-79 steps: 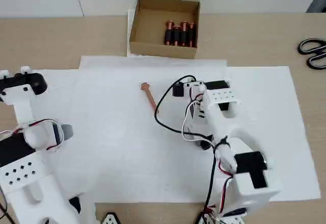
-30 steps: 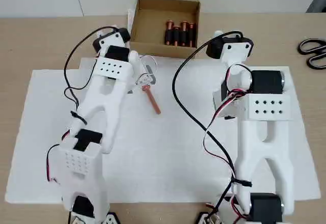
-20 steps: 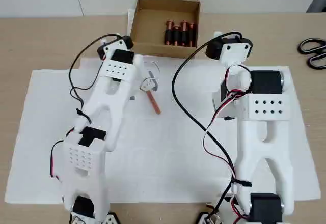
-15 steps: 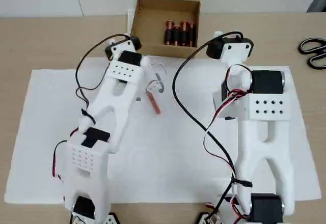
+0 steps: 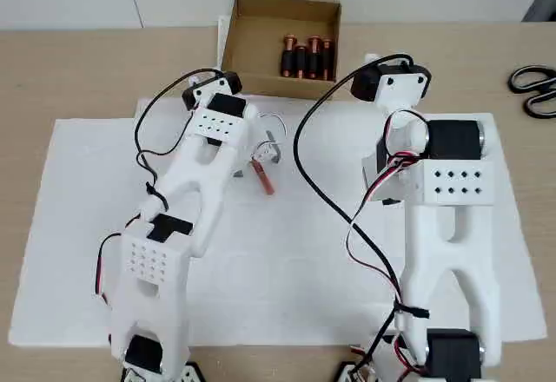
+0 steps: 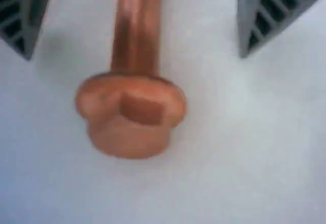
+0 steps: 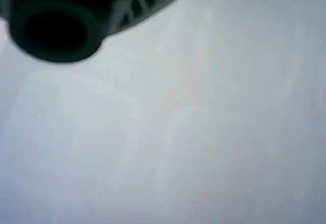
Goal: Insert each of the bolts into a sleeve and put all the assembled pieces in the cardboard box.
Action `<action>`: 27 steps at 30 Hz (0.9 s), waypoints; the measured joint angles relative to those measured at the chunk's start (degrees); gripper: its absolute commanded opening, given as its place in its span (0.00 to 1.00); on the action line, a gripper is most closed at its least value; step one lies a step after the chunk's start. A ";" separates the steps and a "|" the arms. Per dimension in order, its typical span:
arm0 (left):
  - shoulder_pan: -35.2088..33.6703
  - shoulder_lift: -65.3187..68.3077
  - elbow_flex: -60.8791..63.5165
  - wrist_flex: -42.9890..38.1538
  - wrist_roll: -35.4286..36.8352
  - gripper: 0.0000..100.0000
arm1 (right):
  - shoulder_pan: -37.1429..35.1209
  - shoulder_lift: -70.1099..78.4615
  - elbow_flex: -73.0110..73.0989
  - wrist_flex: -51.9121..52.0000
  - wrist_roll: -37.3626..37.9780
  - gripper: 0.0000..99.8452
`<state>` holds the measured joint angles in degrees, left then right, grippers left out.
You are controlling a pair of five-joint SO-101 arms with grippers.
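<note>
- Left wrist view: left gripper (image 6: 137, 46) spread wide, its fingers flanking the copper bolt (image 6: 130, 112).
- High view: cardboard box (image 5: 252, 52) at the bolt's twelve o'clock.
- Right gripper (image 7: 147, 0): state cannot be told.

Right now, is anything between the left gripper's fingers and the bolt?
Nothing visible does. The bolt lies bare on the white sheet, between the open fingers of the left gripper, with clear gaps either side.

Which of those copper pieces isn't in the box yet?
The bare bolt lying on the white sheet at the left gripper. The other four lie together in the box, each in a dark sleeve.
</note>
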<state>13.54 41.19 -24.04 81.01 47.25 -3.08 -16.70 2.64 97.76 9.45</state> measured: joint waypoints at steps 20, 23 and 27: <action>0.09 0.88 -3.34 0.26 0.00 0.01 | 0.00 0.00 0.00 0.00 0.00 0.00; 0.53 0.88 -3.69 1.76 -0.18 0.01 | 0.00 0.00 0.00 0.00 0.00 0.00; 1.76 1.23 -8.35 8.97 -1.05 0.01 | 0.00 0.00 0.00 0.00 0.00 0.00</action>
<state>15.30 42.42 -32.40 89.98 46.20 -3.08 -16.70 2.64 97.76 9.45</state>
